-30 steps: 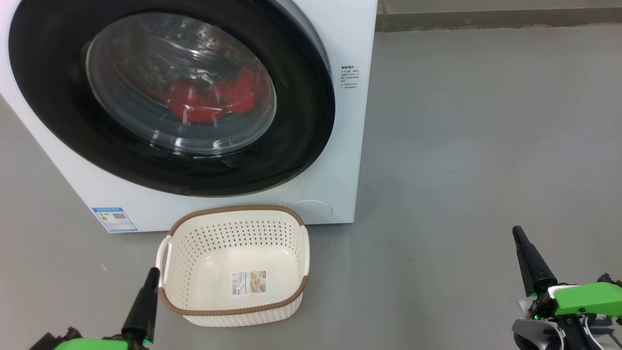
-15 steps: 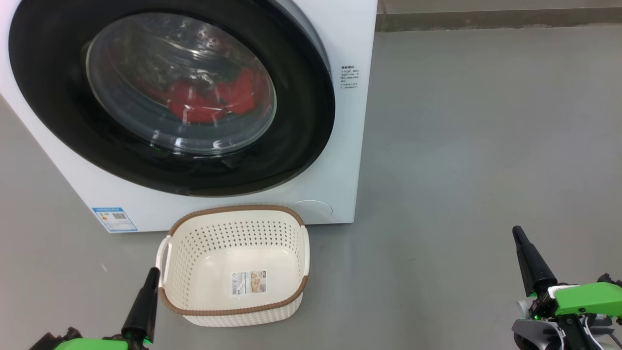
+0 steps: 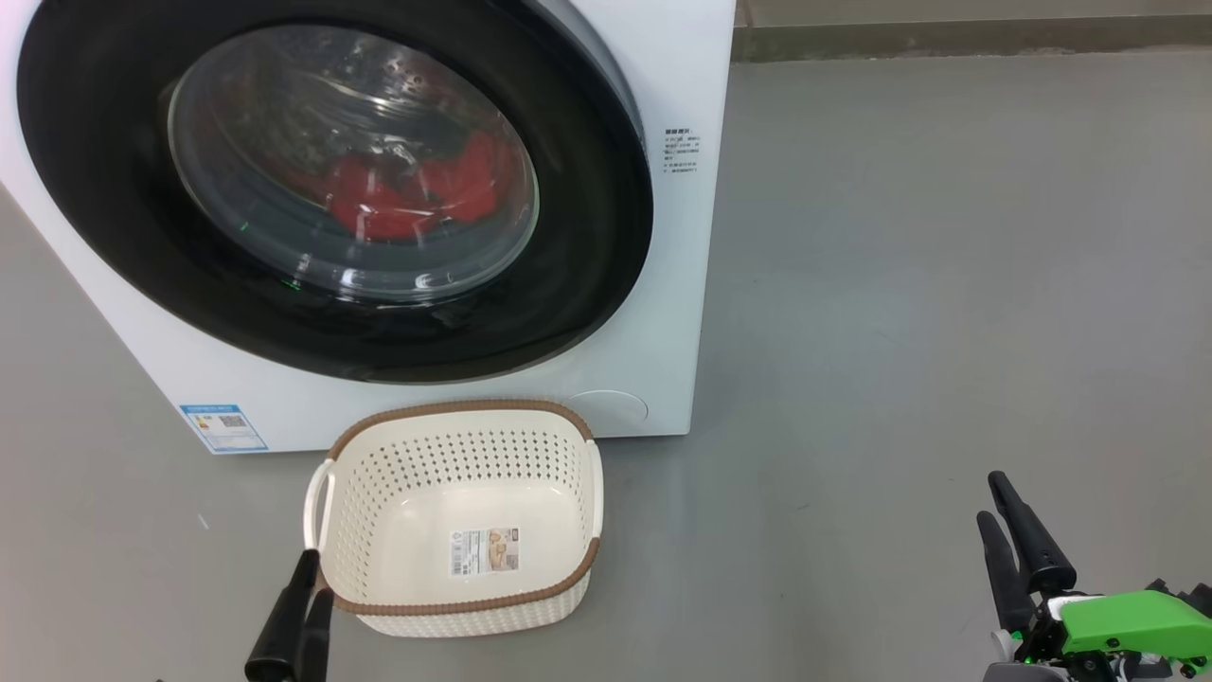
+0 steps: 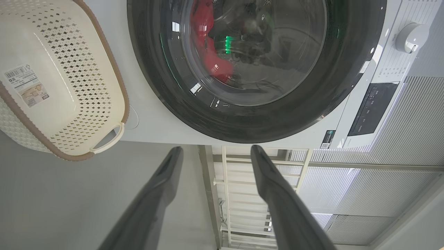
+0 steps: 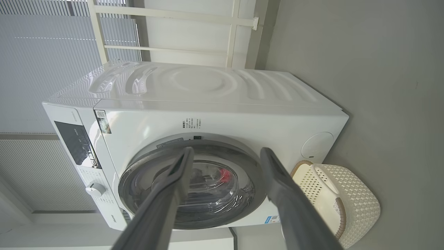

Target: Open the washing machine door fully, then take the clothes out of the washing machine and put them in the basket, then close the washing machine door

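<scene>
Door (image 3: 587,237) shut on washer (image 3: 677,57); we see red clothes (image 3: 407,204) inside, through door. Basket (image 3: 454,409) empty on floor (image 3: 900,284), just before washer, below door. Our left fingers (image 3: 284,625) spread apart, holding nothing, at basket's near-left corner. Our right fingers (image 3: 1030,540) parted too, empty, well right of basket

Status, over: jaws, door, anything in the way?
Left gripper, right gripper: jaws open, empty. Washing machine door shut, clothes inside. Basket empty, under door; nothing blocking.
</scene>
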Robot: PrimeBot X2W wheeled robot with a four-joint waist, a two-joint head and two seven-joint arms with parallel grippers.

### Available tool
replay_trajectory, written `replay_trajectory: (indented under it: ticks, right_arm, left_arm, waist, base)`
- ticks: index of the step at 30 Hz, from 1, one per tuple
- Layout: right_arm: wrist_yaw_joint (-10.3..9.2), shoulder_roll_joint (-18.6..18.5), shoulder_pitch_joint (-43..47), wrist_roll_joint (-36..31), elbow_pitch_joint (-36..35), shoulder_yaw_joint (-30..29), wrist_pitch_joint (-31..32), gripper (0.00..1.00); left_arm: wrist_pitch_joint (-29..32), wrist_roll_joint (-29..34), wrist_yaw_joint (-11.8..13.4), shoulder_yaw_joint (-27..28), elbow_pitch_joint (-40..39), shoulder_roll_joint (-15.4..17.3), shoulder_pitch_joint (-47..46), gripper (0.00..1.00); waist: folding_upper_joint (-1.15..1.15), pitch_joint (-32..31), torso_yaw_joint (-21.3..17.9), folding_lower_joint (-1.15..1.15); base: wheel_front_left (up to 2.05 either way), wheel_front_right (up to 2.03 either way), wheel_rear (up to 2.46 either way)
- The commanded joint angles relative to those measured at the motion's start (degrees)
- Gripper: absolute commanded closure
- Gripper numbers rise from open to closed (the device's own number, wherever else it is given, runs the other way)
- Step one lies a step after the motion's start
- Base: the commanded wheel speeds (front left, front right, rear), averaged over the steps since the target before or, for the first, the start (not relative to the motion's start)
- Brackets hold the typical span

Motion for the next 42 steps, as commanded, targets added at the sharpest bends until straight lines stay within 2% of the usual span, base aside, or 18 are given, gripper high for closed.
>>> replay_trajectory:
  ticks: [1, 11, 22, 42]
  right_arm:
    - [0.0, -0.5, -1.4, -0.2, -1.7, 0.2, -0.5, 0.0]
    - [-0.01, -1.2, -1.0, -3.8, -2.8, 1.5, -2.3, 0.0]
    - [-0.01, -2.0, -0.5, -12.3, -4.1, 2.6, -4.3, 0.0]
    - [-0.02, -4.1, 0.1, -27.7, -4.3, 5.7, -7.5, 0.0]
  left_arm:
    - [-0.5, 0.6, 0.0, 0.1, -1.6, 0.5, -1.5, 0.0]
    - [-2.2, 6.6, -0.1, -0.5, -2.8, 0.7, -1.2, 0.0]
    - [-4.3, 17.7, 0.0, -0.9, -4.2, 0.7, -0.8, 0.0]
    - [-7.5, 34.3, 1.6, -3.1, -6.0, 0.8, -0.4, 0.0]
  waist:
    - [0.0, -0.1, 0.0, 0.1]
    - [0.0, 0.1, 0.0, -0.01]
    - [0.0, 0.3, 0.0, -0.01]
    - [0.0, 0.6, 0.0, -0.01]
  base:
    - [0.0, 0.0, 0.0]
    - [0.0, 0.0, 0.0]
    - [0.0, 0.0, 0.0]
    - [0.0, 0.0, 0.0]
